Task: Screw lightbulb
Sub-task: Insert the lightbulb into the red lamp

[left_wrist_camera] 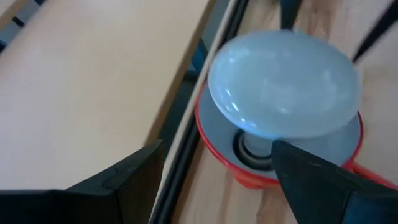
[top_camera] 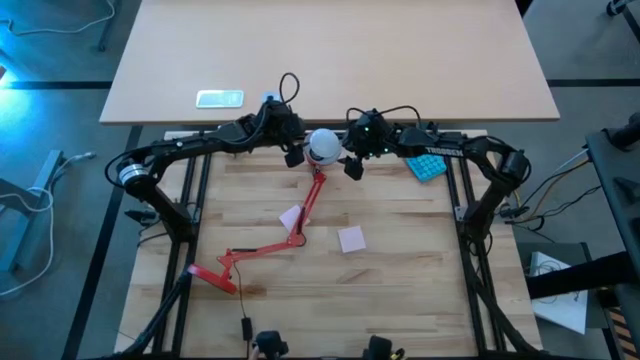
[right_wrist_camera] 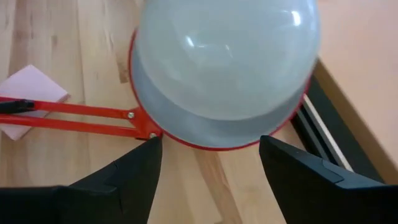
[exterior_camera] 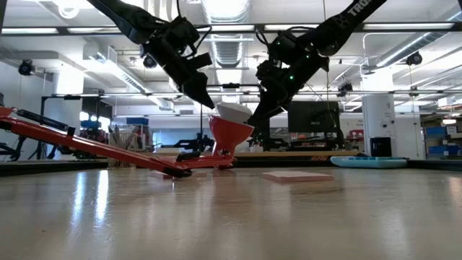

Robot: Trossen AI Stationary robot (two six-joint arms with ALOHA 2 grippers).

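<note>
The red lamp point(top_camera: 300, 215) lies on the wooden table, its shade point(exterior_camera: 231, 133) opening upward near the far edge. The white lightbulb point(exterior_camera: 233, 112) sits tilted in the shade, its neck point(left_wrist_camera: 252, 146) down in the socket. My left gripper point(top_camera: 295, 155) is open at the bulb's left, and in its wrist view the left gripper point(left_wrist_camera: 214, 180) has one finger left of the shade and the other over its near rim. My right gripper point(top_camera: 352, 165) is open at the bulb's right, and its wrist view shows the right gripper's fingertips at the shade's near rim. My left gripper has one fingertip point(exterior_camera: 209, 101) right at the bulb's upper left edge, slanting down from the left; I cannot tell whether it touches. My right gripper has one fingertip point(exterior_camera: 254, 119) close to the shade's right rim, slanting down from the right; touch cannot be told.
Two pink sticky notes point(top_camera: 351, 238) point(top_camera: 291, 217) lie mid-table beside the lamp's arm. The lamp's base point(top_camera: 215, 275) is near the front left. A blue object point(top_camera: 427, 165) sits at the far right, and a white flat thing point(top_camera: 219, 98) on the lighter table beyond.
</note>
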